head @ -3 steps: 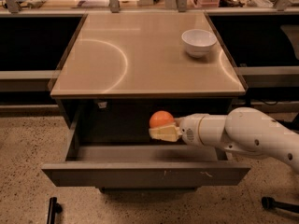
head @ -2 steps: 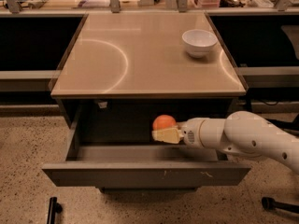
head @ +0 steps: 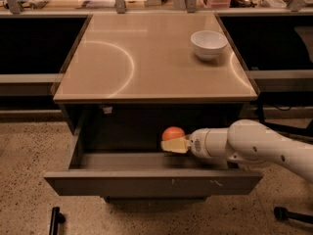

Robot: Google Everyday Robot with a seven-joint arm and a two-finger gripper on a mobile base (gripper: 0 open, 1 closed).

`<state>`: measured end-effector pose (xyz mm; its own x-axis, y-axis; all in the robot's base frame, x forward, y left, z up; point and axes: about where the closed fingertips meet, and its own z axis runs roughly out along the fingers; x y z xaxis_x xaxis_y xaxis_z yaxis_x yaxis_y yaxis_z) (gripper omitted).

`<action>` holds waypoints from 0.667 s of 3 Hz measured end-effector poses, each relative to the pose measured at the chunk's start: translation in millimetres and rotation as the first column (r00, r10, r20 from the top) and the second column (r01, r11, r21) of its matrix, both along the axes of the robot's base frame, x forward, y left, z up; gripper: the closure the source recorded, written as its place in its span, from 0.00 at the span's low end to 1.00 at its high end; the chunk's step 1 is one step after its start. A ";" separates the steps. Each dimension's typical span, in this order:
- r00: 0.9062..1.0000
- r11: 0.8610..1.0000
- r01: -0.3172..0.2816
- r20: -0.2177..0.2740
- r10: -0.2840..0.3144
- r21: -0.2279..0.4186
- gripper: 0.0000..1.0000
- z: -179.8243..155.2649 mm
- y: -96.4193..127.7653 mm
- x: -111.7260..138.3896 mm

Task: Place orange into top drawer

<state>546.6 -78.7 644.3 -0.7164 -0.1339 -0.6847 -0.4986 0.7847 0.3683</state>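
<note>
The top drawer point(head: 151, 182) is pulled open below the tan cabinet top; its grey front panel shows small scratch marks. The orange point(head: 173, 133) is held over the drawer's inside, right of the middle. My gripper point(head: 174, 144) reaches in from the right on a white arm and is shut on the orange, with one pale finger point(head: 175, 146) showing just under the fruit.
A white bowl point(head: 208, 44) stands on the cabinet top point(head: 146, 58) at the back right. Dark open bays lie left and right of the cabinet. A black wheeled foot point(head: 286, 213) stands on the speckled floor at the lower right, another black piece point(head: 55, 220) at the lower left.
The gripper with the orange has moved slightly right and lower into the drawer. The bowl and drawer have not moved.
</note>
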 end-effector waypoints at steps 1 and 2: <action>1.000 1.000 0.003 -0.004 -0.003 -0.001 0.83 -1.4 -0.5 0.5; 1.000 1.000 0.003 -0.004 -0.003 -0.001 0.60 -1.4 -0.4 0.5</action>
